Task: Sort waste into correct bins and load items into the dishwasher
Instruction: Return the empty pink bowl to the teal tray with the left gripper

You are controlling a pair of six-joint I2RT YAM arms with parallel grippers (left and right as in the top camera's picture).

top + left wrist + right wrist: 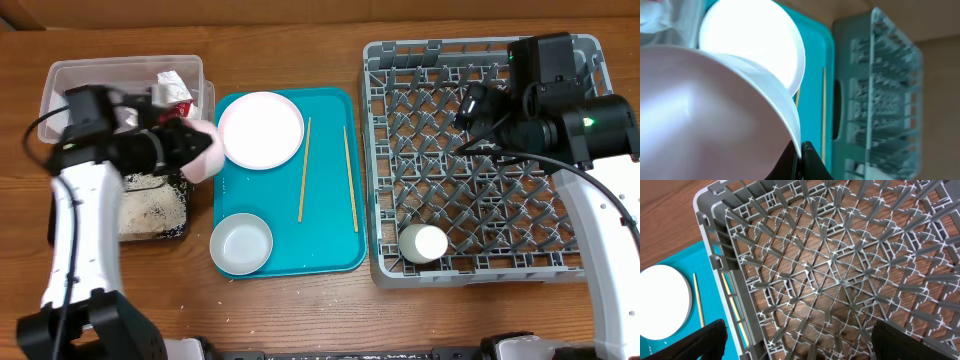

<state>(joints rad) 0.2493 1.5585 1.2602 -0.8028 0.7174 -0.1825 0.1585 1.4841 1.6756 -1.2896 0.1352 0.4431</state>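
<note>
My left gripper is shut on the rim of a pale pink-white bowl, held tilted over the gap between the black tray and the teal tray. In the left wrist view the fingers pinch the bowl. White rice grains lie in the black tray. A crumpled napkin and a red wrapper lie in the clear tub. The round plate, a white bowl and two chopsticks sit on the teal tray. My right gripper hangs open and empty over the grey dish rack, which holds a white cup.
The teal serving tray lies between the bins and the rack. The right wrist view shows open fingers above the rack's lattice floor, with the plate and a chopstick at left. Bare wooden table surrounds everything.
</note>
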